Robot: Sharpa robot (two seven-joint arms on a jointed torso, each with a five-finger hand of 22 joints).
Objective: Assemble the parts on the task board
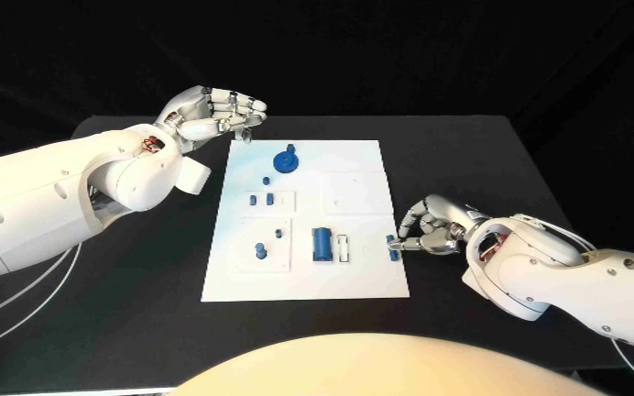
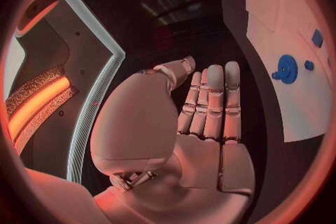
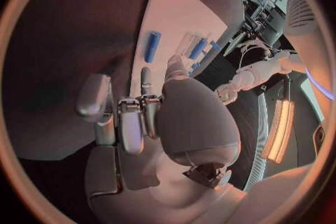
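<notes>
the task board (image 1: 356,272) lies flat in the middle of the black counter (image 1: 475,153). the left robot hand (image 1: 212,114) hovers beside the board's far left corner, fingers curled in with nothing in them. the right robot hand (image 1: 430,228) sits at the board's near right edge and reaches for a small blue part (image 1: 392,246). a blue cylinder (image 1: 322,243) lies on the board's near half, and a round blue part (image 1: 286,159) stands near the far edge.

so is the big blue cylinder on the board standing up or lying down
Lying down. In the head view the blue cylinder lies flat on the task board, its long side showing, in front of the right hand.
</notes>
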